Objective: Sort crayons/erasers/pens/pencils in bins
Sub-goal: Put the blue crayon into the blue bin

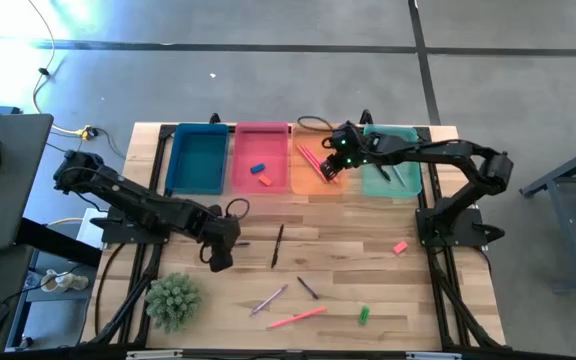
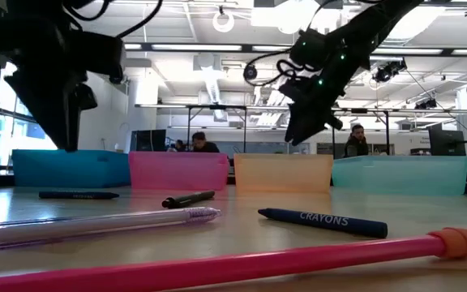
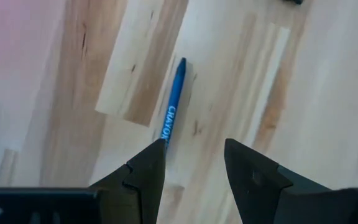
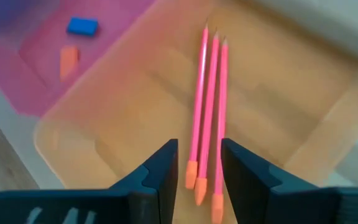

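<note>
My left gripper (image 1: 218, 262) (image 3: 194, 144) is open and empty above the table's near left part. A blue crayon (image 3: 171, 109) (image 1: 240, 243) lies flat on the wood just beyond its fingertips. My right gripper (image 1: 328, 170) (image 4: 199, 143) is open and empty above the orange bin (image 1: 306, 182), where three pink pencils (image 4: 209, 106) lie side by side on the floor. The blue bin (image 1: 196, 160), pink bin (image 1: 244, 160) and teal bin (image 1: 408, 170) stand in the same far row. A blue eraser (image 1: 258, 168) and an orange eraser (image 1: 265, 180) lie in the pink bin.
On the wood lie a black pen (image 1: 278, 245), a dark crayon (image 1: 308, 288), a purple pen (image 1: 268, 300), a pink pencil (image 1: 296, 318), a green eraser (image 1: 364, 315) and a pink eraser (image 1: 400, 247). A small green plant (image 1: 173, 300) stands near left.
</note>
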Action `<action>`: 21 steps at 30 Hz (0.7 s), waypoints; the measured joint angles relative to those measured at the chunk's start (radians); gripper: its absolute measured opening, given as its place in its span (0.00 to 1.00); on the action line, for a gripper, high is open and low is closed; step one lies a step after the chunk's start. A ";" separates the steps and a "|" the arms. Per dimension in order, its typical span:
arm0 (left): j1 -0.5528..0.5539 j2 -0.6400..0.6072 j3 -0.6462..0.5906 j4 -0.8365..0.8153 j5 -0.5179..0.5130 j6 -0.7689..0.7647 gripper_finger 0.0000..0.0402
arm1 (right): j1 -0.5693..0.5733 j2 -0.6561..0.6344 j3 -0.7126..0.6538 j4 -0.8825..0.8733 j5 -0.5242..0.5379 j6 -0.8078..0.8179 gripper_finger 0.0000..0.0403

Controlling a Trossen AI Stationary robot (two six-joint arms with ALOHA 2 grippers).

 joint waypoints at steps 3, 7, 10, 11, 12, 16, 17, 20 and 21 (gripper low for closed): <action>-0.009 0.051 0.000 0.042 -0.019 0.057 0.38 | -0.015 -0.037 0.000 0.001 0.000 -0.019 0.28; -0.001 0.119 0.000 0.089 -0.023 0.113 0.38 | -0.028 -0.075 0.000 0.002 0.000 -0.028 0.28; 0.017 0.161 0.000 0.090 -0.025 0.126 0.38 | -0.029 -0.091 0.000 0.005 0.000 -0.048 0.28; 0.023 0.176 0.000 0.096 -0.027 0.127 0.38 | -0.029 -0.095 0.000 0.003 0.000 -0.050 0.28; 0.030 0.192 0.000 0.098 -0.026 0.129 0.38 | -0.029 -0.098 0.000 0.003 0.000 -0.050 0.28; 0.047 0.243 0.002 0.129 0.012 0.132 0.38 | -0.028 -0.098 0.000 -0.002 0.000 -0.050 0.28; 0.049 0.252 0.003 0.131 0.016 0.133 0.38 | -0.028 -0.098 0.000 -0.002 0.000 -0.051 0.28; 0.053 0.279 0.007 0.129 0.019 0.132 0.38 | -0.027 -0.098 0.000 -0.003 0.000 -0.071 0.28; 0.053 0.280 0.006 0.129 0.016 0.132 0.37 | -0.027 -0.098 0.000 -0.003 -0.001 -0.073 0.28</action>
